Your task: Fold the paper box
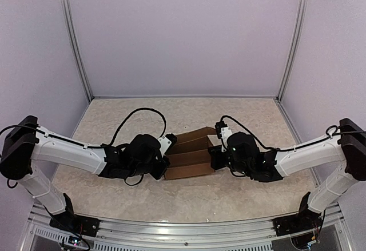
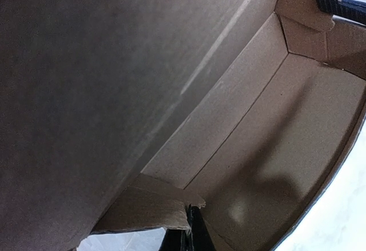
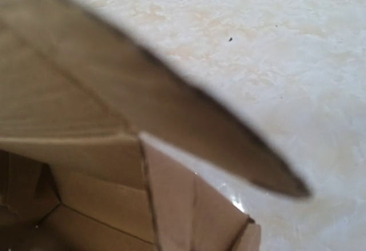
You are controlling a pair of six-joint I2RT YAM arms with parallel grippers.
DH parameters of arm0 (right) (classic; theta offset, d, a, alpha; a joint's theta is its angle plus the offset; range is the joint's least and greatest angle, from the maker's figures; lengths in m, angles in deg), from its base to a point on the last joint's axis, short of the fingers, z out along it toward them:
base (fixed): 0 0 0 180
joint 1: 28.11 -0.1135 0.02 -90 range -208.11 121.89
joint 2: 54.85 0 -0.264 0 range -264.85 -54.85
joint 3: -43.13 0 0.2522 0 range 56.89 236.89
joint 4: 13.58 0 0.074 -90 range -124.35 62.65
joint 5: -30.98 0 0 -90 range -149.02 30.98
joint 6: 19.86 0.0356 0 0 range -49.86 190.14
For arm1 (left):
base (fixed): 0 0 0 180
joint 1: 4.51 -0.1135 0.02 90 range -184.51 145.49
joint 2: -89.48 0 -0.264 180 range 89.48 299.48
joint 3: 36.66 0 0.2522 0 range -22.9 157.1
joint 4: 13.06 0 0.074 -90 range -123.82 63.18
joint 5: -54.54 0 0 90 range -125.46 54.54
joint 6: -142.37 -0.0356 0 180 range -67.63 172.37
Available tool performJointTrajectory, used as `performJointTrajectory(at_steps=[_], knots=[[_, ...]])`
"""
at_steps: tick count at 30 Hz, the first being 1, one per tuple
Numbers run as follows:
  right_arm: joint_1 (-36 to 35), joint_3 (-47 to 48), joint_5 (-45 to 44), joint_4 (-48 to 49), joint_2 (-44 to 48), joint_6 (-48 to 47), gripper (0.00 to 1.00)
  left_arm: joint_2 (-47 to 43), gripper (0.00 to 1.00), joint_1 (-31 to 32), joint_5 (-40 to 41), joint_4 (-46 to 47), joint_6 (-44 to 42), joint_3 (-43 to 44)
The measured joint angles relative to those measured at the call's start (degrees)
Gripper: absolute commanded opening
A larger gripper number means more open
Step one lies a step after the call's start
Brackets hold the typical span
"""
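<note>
The paper box (image 1: 189,158) lies long axis left-to-right between the closed left end effector (image 1: 166,166) and closed right end effector (image 1: 214,158).

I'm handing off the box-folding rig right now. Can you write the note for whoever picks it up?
Grippers: both shut. The left gripper is at the left end of the paper box, the right gripper at its right end. Whether either clamps cardboard is unclear.
Box: mid-table, between the arms.
Done: base and walls raised into a tray.
Left: the top panels stand open; probably close and tuck them.
</note>
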Motion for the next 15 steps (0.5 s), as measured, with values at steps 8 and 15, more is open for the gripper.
performJointTrajectory(at_steps=[8,15], knots=[[-0.4,-3.6,0.0,1.3,0.0,0.8,0.00,0.0,0.00,0.3,0.8,0.0,0.0,0.1],[-1.3,-6.8,1.0,4.3,0.8,3.9,0.13,0.8,0.00,1.0,2.6,-0.3,0.6,0.9]])
